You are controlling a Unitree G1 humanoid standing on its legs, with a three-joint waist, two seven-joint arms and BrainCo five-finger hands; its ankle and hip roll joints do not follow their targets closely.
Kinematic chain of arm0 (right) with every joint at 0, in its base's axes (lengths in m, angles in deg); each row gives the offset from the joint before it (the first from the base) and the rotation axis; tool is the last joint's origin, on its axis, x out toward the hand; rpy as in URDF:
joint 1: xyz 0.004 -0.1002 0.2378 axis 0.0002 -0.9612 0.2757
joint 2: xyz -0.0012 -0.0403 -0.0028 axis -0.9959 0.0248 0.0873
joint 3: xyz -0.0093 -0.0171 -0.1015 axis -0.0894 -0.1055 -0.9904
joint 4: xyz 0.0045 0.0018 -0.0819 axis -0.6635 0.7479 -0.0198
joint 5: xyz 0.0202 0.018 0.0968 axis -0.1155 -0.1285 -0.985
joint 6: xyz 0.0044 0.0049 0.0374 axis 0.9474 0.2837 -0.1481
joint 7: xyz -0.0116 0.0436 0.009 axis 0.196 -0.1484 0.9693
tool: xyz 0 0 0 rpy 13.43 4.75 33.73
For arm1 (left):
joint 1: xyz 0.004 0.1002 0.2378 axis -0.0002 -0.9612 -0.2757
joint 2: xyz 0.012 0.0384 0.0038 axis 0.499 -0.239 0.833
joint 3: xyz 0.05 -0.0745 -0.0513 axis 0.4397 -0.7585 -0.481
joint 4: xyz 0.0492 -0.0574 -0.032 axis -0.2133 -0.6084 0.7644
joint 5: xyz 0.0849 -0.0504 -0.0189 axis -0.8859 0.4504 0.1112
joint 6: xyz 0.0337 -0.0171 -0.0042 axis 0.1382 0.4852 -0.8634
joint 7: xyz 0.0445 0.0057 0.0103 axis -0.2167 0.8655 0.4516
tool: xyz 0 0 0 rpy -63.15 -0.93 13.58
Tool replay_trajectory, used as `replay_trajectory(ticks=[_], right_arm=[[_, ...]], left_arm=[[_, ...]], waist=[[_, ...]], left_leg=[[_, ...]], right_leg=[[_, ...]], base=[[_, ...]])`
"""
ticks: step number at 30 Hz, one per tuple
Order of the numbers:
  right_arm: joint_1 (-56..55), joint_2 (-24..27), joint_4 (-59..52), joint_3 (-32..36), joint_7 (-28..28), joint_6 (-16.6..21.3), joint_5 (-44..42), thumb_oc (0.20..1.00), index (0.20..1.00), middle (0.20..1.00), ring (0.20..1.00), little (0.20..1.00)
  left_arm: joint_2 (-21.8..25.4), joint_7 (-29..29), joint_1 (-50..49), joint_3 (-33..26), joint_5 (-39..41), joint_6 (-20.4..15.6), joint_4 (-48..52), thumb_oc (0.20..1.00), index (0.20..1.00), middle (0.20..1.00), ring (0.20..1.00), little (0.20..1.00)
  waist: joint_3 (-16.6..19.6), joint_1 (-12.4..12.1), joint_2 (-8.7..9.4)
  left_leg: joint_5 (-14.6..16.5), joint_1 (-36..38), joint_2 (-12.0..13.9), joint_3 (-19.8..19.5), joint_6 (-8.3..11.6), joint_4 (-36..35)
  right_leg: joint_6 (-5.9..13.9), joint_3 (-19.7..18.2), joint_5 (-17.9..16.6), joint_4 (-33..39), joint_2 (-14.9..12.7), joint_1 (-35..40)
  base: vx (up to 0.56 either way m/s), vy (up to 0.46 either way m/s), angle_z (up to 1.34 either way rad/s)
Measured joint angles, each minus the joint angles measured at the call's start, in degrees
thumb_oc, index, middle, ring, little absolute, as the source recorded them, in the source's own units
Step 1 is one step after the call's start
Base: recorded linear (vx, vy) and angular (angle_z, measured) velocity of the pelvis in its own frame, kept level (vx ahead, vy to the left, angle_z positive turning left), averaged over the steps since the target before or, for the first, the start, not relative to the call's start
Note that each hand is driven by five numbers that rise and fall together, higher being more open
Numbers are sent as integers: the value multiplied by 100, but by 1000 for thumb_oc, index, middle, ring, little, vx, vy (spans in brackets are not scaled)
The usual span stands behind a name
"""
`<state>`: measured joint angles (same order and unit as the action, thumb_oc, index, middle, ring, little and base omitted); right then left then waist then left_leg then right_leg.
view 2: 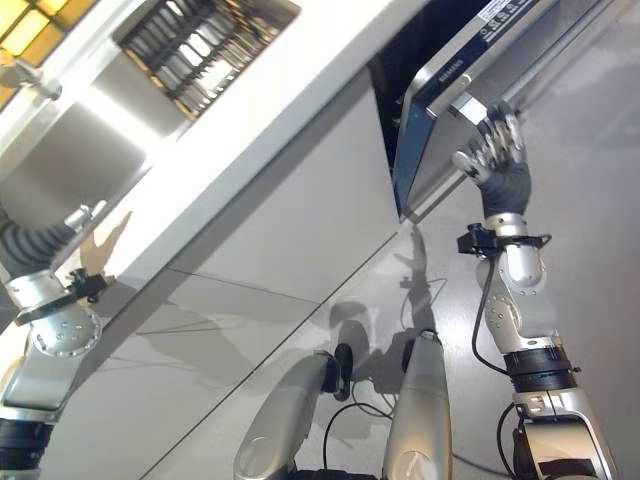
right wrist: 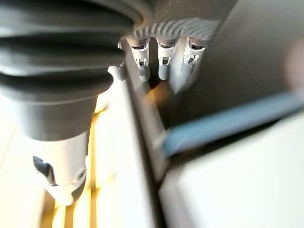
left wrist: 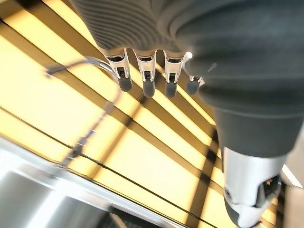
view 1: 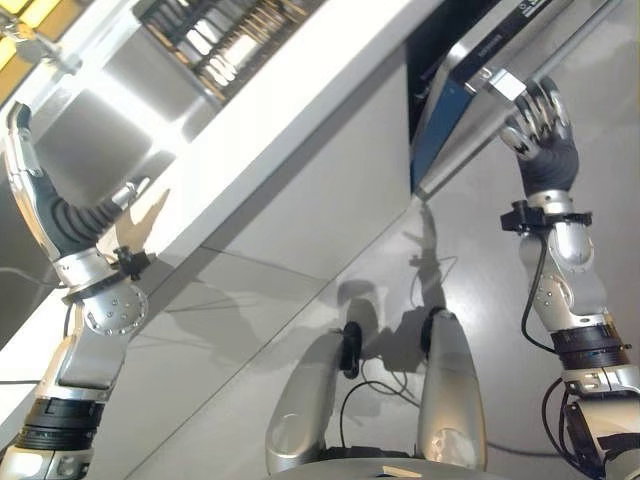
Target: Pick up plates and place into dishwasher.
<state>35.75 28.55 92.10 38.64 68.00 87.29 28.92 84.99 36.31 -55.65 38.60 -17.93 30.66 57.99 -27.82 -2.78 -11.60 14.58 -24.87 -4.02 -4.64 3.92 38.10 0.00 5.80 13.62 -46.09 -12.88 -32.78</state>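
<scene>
Both arms rise from the bottom corners of the left eye view. At upper right the right hand (view 1: 540, 125) holds its fingers open at the bar handle (view 1: 500, 82) of the dishwasher door (view 1: 455, 110), which stands partly ajar, its long edge running diagonally toward the upper right. At left, the left hand (view 1: 35, 195) reaches up beside the steel sink (view 1: 120, 120), fingers relaxed (holding nothing). A dish rack (view 1: 225, 40) sits at top centre.

Left wrist view: straight fingers (left wrist: 145, 80) hang over the faucet (left wrist: 90, 90).

Right wrist view: straight, open fingers point along the door.
</scene>
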Motion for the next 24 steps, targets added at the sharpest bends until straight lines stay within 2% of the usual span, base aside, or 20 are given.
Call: replay_trajectory(ticks=[3,5,8,11,15,17,19,20,22,24], right_arm=[[315,-97,1,-128,-91,40,77,1000,1000,1000,1000,1000],[176,-315,73,-18,-349,156,108,1000,1000,1000,1000,1000],[94,-597,116,-173,-436,148,126,1000,1000,1000,1000,1000],[-181,-890,-20,-193,-614,141,230,1000,1000,1000,1000,1000],[-753,-950,-424,-189,-1102,-127,525,1000,1000,1000,1000,1000],[-1193,-1032,-724,-188,-1559,-369,668,1000,1000,1000,1000,1000],[-1638,-1212,-984,-135,-2057,-588,821,1000,1000,1000,1000,1000],[-1843,-1258,-1154,-134,-2223,-657,928,1000,1000,1000,1000,1000],[-2098,-1295,-1549,-170,-2305,-794,1172,1000,1000,1000,1000,1000],[-2142,-1265,-1798,-231,-2277,-796,1364,1000,1000,1000,1000,1000]], left_arm=[[8,-107,30,-5,22,-11,2,1000,1000,1000,1000,1000],[56,-162,-5,-21,55,-13,-34,1000,1000,1000,1000,1000],[60,-360,64,-5,96,-9,-99,1000,1000,1000,1000,1000],[65,-500,111,4,92,-12,-104,1000,1000,1000,1000,1000],[37,-623,112,45,91,-16,-104,1000,1000,1000,1000,1000],[-56,-661,55,45,89,-20,-104,1000,1000,1000,1000,1000],[-125,-735,-9,43,85,-20,-92,1000,1000,1000,1000,1000],[-176,-772,-32,43,88,-20,-92,1000,1000,1000,1000,1000],[-288,-855,-143,43,230,-38,-85,1000,1000,1000,1000,1000],[-374,-994,-172,50,447,-107,-85,1000,1000,1000,1000,1000]], waist=[[66,-300,199],[170,-383,425],[343,-378,759],[622,-348,1011],[756,-261,1046],[826,-269,1044],[896,-97,1066],[899,-94,1068],[904,-71,1066],[928,54,1064]], left_leg=[[-117,268,62,-143,70,-280],[-185,430,107,-193,79,-463],[-204,649,169,-184,57,-656],[-243,887,197,-164,-28,-930],[-275,1156,212,-22,-96,-1109],[-289,1261,185,84,-139,-1150],[-306,1347,176,259,-222,-1160],[-322,1409,155,344,-273,-1185],[-369,1621,71,469,-358,-1371],[-411,1747,1,469,-438,-1517]], right_leg=[[-69,276,67,145,-38,333],[-76,368,78,286,-20,553],[-44,403,53,515,43,844],[21,406,-21,819,84,1119],[165,316,-135,1151,100,1457],[243,209,-187,1260,93,1581],[344,6,-242,1426,103,1672],[412,-91,-286,1517,99,1720],[524,-301,-427,1724,78,1836],[600,-372,-547,1946,44,1994]], base=[[39,-77,42],[35,-49,33],[16,9,3],[11,73,3],[-51,136,3],[-74,152,-8],[-84,177,3],[-94,191,-15],[-81,148,-38],[-81,136,-18]])
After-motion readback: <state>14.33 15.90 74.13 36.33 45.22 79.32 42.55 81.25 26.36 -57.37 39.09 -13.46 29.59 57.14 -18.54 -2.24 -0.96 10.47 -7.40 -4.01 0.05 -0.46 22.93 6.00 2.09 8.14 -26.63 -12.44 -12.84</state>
